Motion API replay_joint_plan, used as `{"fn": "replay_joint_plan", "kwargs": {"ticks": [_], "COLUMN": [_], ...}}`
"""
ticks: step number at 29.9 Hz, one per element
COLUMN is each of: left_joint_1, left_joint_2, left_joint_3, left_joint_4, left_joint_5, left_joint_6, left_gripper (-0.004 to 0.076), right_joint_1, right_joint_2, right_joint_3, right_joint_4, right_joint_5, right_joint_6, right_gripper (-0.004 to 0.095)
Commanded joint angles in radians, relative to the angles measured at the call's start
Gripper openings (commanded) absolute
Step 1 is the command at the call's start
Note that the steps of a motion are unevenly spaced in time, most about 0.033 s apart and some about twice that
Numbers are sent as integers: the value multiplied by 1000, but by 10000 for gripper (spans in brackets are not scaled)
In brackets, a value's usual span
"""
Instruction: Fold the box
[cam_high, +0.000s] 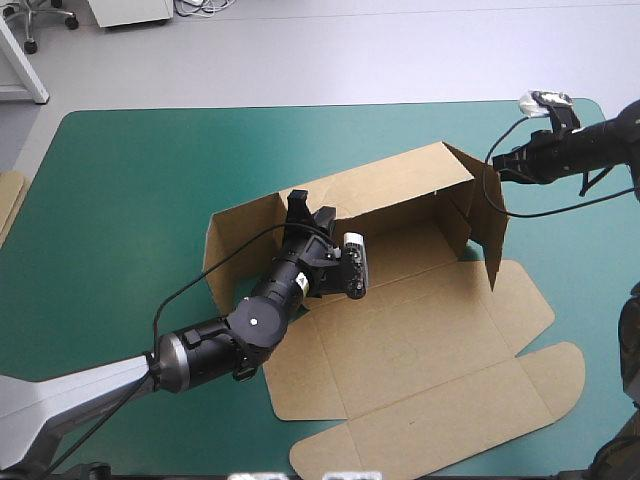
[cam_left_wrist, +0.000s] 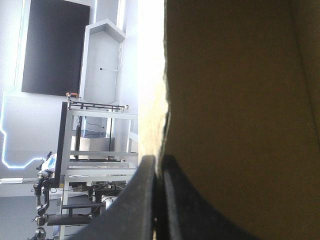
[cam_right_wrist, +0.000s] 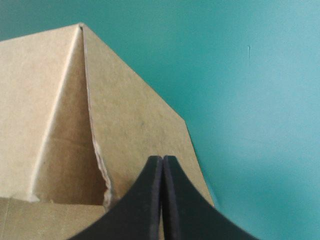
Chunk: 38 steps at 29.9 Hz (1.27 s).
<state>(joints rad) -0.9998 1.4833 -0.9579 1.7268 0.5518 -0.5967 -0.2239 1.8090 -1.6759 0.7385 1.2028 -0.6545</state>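
Note:
The brown box (cam_high: 420, 330) lies in the middle of the table, its back wall (cam_high: 390, 180) and right side wall (cam_high: 478, 210) raised and its lid panel (cam_high: 450, 400) flat toward the front. My left gripper (cam_high: 298, 203) is at the back wall's top edge. In the left wrist view the left gripper (cam_left_wrist: 159, 165) is all but shut, with the board (cam_left_wrist: 240, 100) between its fingers. My right gripper (cam_high: 497, 165) is by the box's far right corner. In its own view the right gripper (cam_right_wrist: 162, 161) is shut in a pointed arch over the side wall's outer face (cam_right_wrist: 130, 115).
A strip of more brown board (cam_high: 8, 195) shows at the table's left edge. Bare teal-green cover (cam_high: 130, 200) lies left of the box, and more (cam_right_wrist: 250, 75) lies beyond the corner by the right gripper.

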Motion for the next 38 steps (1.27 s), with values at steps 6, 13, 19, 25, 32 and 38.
{"fn": "replay_joint_plan", "kwargs": {"ticks": [6, 13, 19, 25, 32, 38], "left_joint_1": [-7, -7, -7, -7, -7, -7], "left_joint_2": [-29, -29, -29, -29, -29, -29], "left_joint_3": [-26, -26, -26, -26, -26, -26], "left_joint_4": [92, 92, 92, 92, 92, 92], "left_joint_5": [18, 30, 21, 14, 14, 14], "left_joint_6": [-23, -23, -23, -23, -23, -23], "left_gripper": [-10, -10, -10, -10, -10, -10], "right_joint_1": [-30, -28, -17, 2, 4, 58], "right_joint_2": [-142, -144, -144, -144, -144, -142], "right_joint_3": [285, 398, 398, 398, 398, 398], "right_joint_4": [229, 270, 233, 205, 246, 253], "right_joint_5": [-114, -138, -85, -71, -96, -134], "right_joint_6": [-282, -443, -534, -551, -598, -639], "right_gripper": [-19, -18, 162, 517, 516, 518]}}
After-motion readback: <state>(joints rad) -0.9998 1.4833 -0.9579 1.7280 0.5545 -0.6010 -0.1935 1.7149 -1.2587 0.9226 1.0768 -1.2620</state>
